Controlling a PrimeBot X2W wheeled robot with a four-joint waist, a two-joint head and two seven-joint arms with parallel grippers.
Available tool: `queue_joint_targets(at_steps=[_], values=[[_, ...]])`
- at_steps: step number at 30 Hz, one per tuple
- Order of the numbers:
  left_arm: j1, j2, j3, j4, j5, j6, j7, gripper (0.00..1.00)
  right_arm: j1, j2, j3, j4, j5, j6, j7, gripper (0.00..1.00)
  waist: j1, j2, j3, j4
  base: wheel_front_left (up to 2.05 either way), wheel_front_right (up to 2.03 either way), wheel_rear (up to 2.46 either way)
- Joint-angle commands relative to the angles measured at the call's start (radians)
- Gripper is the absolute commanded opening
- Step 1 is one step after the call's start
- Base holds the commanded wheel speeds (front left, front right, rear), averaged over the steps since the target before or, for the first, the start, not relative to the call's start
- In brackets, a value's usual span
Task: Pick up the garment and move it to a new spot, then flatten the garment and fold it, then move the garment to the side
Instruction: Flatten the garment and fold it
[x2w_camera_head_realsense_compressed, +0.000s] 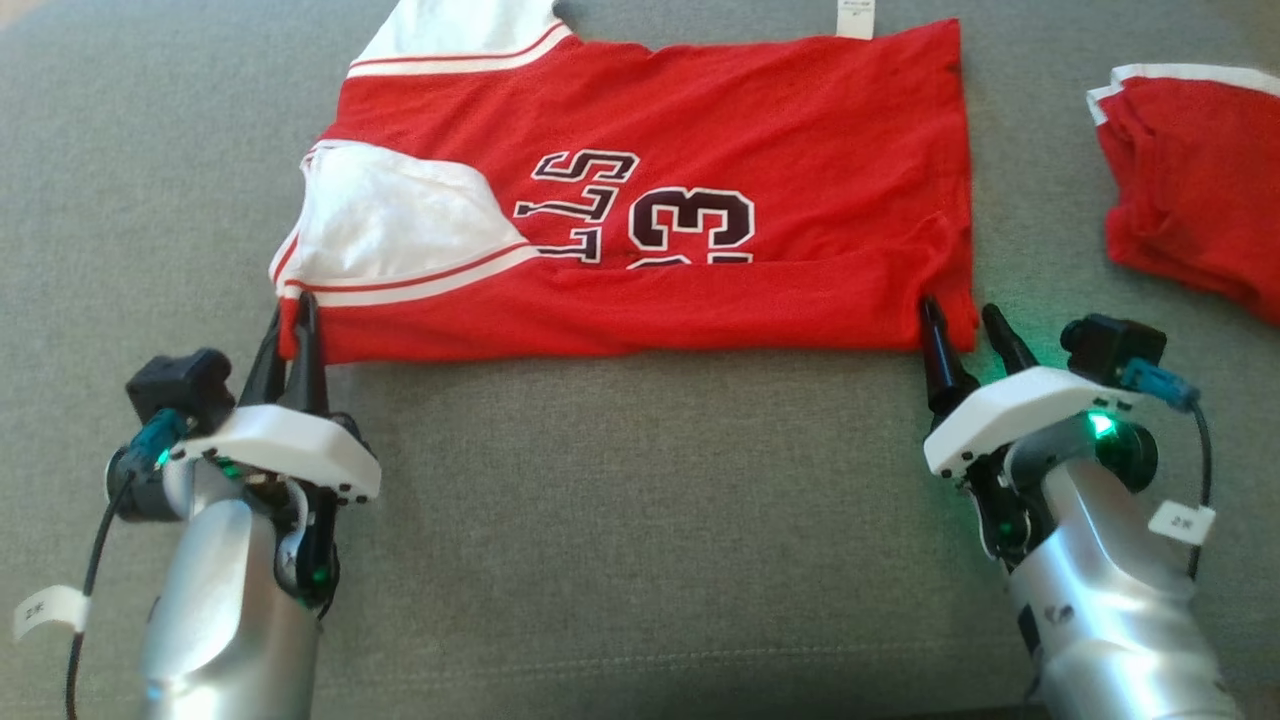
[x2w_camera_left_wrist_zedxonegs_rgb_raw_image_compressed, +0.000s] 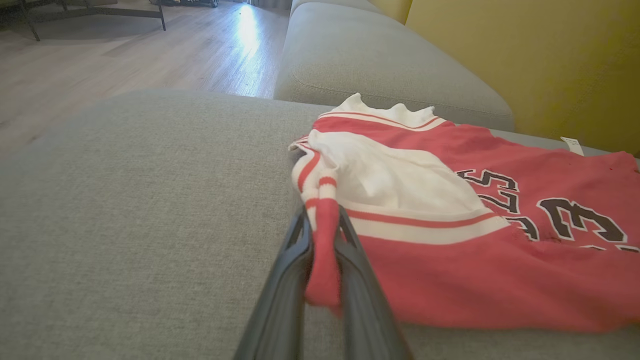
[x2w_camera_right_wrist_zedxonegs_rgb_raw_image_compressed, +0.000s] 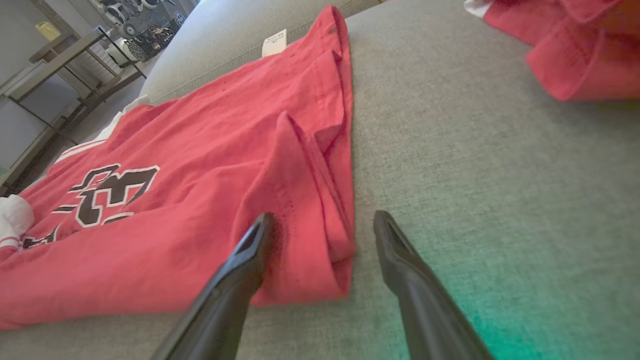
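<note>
**A:** Where is the garment?

**B:** The red jersey (x2w_camera_head_realsense_compressed: 700, 150) lies spread on the grey sofa cushion (x2w_camera_head_realsense_compressed: 640, 520), number side up. Its near long edge looks folded over towards the middle, covering the foot of the numerals. A second red garment (x2w_camera_head_realsense_compressed: 1190, 180) sits bunched well apart, on my right.

**A:** And your claws?

**B:** My left claw (x2w_camera_head_realsense_compressed: 293, 308) is clamped on the near left corner, by the red-and-white trim, with a tuft of cloth pinched between the fingers. My right claw (x2w_camera_head_realsense_compressed: 959, 306) stands apart. One finger rests on the cloth and the other is over bare cushion, with the near right corner between them. It grips nothing yet.

**A:** So what is the step?

**B:** As I read it, taking both near corners for the next fold. The right side has to close first.

**A:** How do you do that well?

**B:** I should sink the right fingers a little, so the pinch catches every layer of that doubled corner and not just the raised flap. Then I close firmly and lift both corners together, level and only just clear of the cushion. I carry them away from me with the cloth taut between the claws, so the crease runs straight.

**A:** What could go wrong?

**B:** An uneven lift would drag the jersey askew. My left hold sits near the very edge, so it might slip.
</note>
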Motion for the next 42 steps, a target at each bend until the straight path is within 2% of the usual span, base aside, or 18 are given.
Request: queue_joint_targets(at_steps=[1, 4, 5, 6, 7, 14, 21, 31, 37, 42], values=[[-0.028, 0.016, 0.022, -0.034, 0.01, -0.004, -0.012, 0.0, -0.043, 0.001, 0.02, 0.002, -0.008, -0.001, -0.005, 1.0, 0.0, 0.0, 0.007, 0.007, 0.0, 0.0, 0.0], [-0.031, 0.011, 0.023, -0.035, 0.013, -0.008, -0.012, 0.0, -0.068, 0.001, 0.027, 0.054, 0.004, -0.001, 0.0, 1.0, 0.0, 0.0, 0.012, 0.014, 0.0, 0.0, 0.0], [-0.032, 0.009, 0.023, -0.035, 0.014, -0.009, -0.012, 0.0, -0.075, 0.001, 0.036, 0.067, 0.012, -0.001, 0.003, 0.91, 0.0, 0.0, 0.012, 0.017, 0.0, 0.0, 0.0], [-0.032, 0.008, 0.025, -0.034, 0.015, -0.01, -0.012, 0.0, -0.082, 0.001, 0.048, 0.076, 0.019, -0.001, 0.005, 0.26, 0.0, 0.0, 0.012, 0.018, 0.0, 0.0, 0.0], [-0.031, 0.008, 0.027, -0.032, 0.015, -0.011, -0.012, 0.0, -0.087, 0.001, 0.06, 0.083, 0.021, -0.001, 0.002, 0.0, 0.0, 0.0, 0.012, 0.019, 0.0, 0.0, 0.0], [-0.019, 0.007, 0.047, -0.016, 0.02, -0.016, -0.012, 0.0, -0.112, -0.025, 0.101, 0.112, 0.012, -0.001, -0.033, 0.0, 0.0, 0.0, -0.012, 0.018, 0.0, 0.0, 0.0], [0.013, 0.012, 0.048, 0.013, 0.031, -0.027, -0.012, 0.0, -0.104, -0.097, 0.152, 0.097, 0.016, -0.001, -0.002, 0.0, 0.0, 0.0, -0.061, 0.014, 0.0, 0.0, 0.0], [0.067, 0.044, 0.002, 0.063, 0.028, -0.056, 0.019, 0.0, -0.027, -0.206, 0.229, 0.006, 0.083, -0.001, 0.17, 0.0, 0.0, 0.0, -0.135, 0.005, 0.0, 0.0, 0.0], [0.135, 0.068, -0.049, 0.028, 0.008, -0.07, 0.095, 0.0, 0.057, -0.272, 0.268, -0.1, 0.149, -0.001, 0.31, 0.0, 0.0, 0.0, -0.172, 0.0, 0.0, 0.0, 0.0], [0.199, 0.097, -0.093, -0.042, -0.014, -0.074, 0.161, 0.0, 0.128, -0.317, 0.251, -0.19, 0.188, -0.001, 0.381, 0.0, 0.0, 0.0, -0.183, -0.002, 0.0, 0.0, 0.0]])
